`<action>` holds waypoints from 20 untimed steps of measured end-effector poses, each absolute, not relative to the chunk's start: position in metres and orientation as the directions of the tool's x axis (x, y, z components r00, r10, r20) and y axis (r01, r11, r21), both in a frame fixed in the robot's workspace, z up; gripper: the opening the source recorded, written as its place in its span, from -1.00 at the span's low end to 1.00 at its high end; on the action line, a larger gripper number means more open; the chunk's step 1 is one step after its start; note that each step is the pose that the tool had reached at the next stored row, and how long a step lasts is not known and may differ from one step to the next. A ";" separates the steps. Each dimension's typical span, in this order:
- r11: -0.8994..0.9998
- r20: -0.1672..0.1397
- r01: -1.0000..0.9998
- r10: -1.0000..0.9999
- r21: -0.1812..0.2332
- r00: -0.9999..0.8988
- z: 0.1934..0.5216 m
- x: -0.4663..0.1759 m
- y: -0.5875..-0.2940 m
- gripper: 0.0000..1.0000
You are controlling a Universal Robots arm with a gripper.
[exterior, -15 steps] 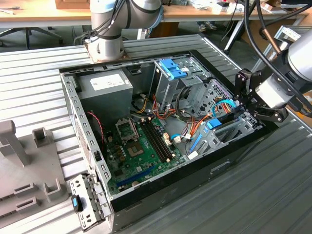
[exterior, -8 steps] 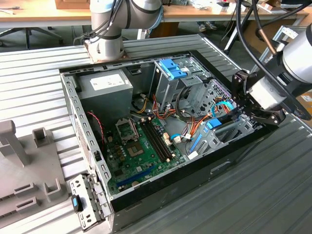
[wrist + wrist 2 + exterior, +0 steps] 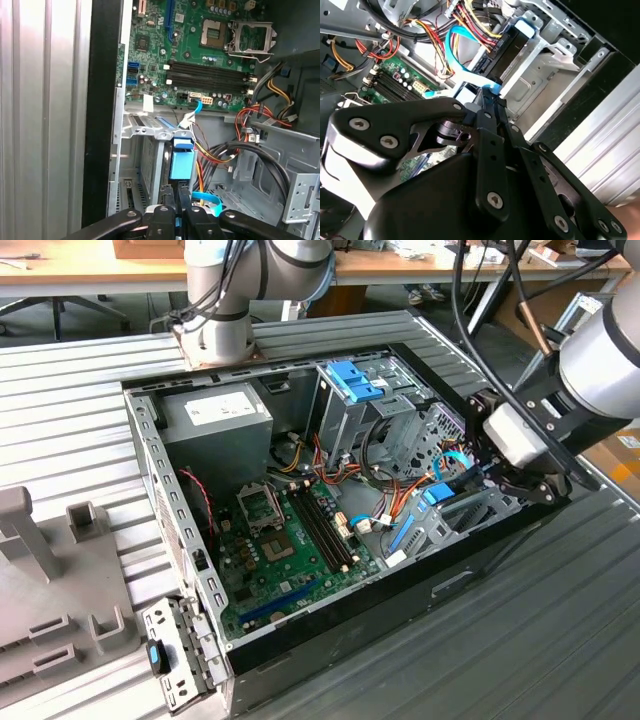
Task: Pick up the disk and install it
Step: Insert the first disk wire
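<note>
The disk (image 3: pixel 182 162) is on edge in the metal bay at the front of the case (image 3: pixel 150 455). In the exterior view, going left to right, there's the motherboard (image 3: pixel 290 540), the disk's blue rail, then the gripper (image 3: pixel 480 478). Its fingers (image 3: pixel 170 200) are pressed together at that rail. Can't tell if they're actually nipping it.
</note>
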State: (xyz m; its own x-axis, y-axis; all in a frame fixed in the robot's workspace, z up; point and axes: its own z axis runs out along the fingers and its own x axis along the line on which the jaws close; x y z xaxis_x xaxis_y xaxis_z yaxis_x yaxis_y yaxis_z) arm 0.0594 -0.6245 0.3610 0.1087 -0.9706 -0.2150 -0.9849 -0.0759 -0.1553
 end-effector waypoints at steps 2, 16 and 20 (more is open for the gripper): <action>-0.074 -0.215 -0.985 -0.971 -0.155 0.107 0.361 0.056 -0.623 -0.69; -0.033 -0.146 -0.988 -0.988 -0.151 0.055 0.360 0.055 -0.603 -0.69; -0.027 -0.142 -0.988 -0.989 -0.151 0.048 0.360 0.056 -0.598 -0.69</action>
